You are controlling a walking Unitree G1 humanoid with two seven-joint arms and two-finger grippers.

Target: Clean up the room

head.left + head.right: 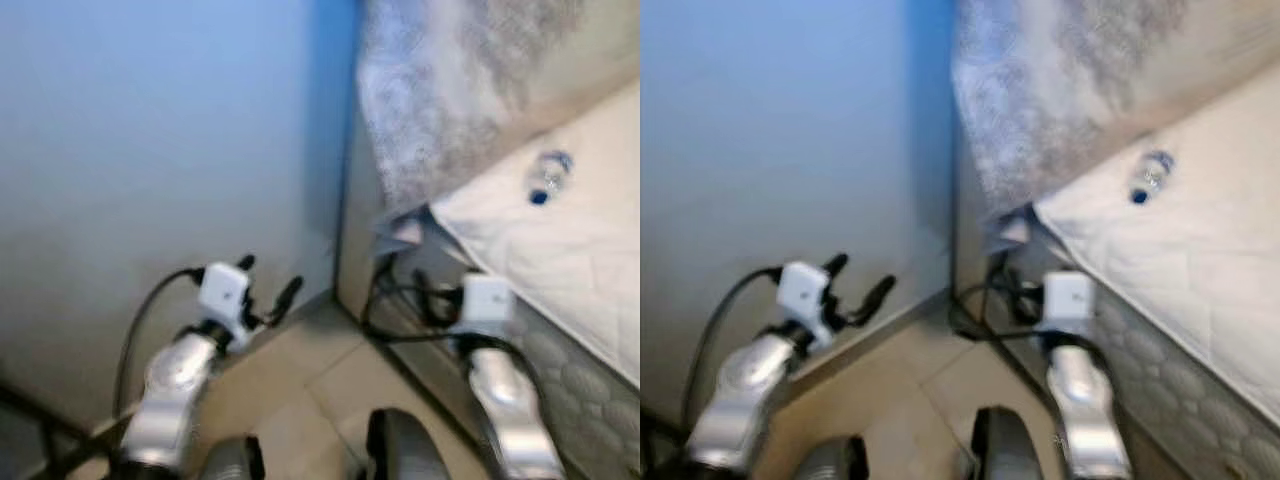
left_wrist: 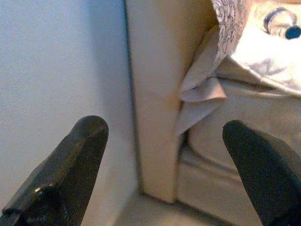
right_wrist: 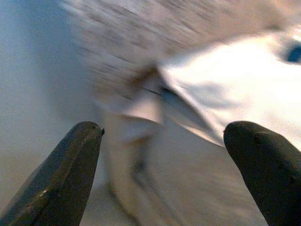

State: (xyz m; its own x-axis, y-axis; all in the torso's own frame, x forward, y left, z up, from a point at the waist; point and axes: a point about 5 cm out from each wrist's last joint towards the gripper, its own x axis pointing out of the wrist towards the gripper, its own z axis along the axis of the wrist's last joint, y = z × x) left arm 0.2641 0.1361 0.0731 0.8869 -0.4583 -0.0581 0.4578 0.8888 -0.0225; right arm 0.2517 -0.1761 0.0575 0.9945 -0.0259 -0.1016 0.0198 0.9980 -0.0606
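A clear plastic bottle [image 1: 547, 176] with a blue cap lies on the white quilted bed cover [image 1: 570, 250] at the right. It shows again in the left wrist view as the bottle [image 2: 281, 21]. My left gripper [image 1: 268, 288] is open, held low near the blue wall, with nothing between its fingers [image 2: 70, 169]. My right gripper [image 3: 162, 169] is open too, in front of the bed's corner, its fingers [image 3: 61, 179] spread and empty. The right wrist view is blurred.
A blue wall [image 1: 150, 150] stands at the left. A grey patterned blanket [image 1: 450, 80] hangs over the bed's head end. A beige bed frame [image 2: 155, 117] meets the wall in a narrow gap. My right arm's black cables [image 1: 400, 300] loop beside the bed base, above the tiled floor [image 1: 310, 380].
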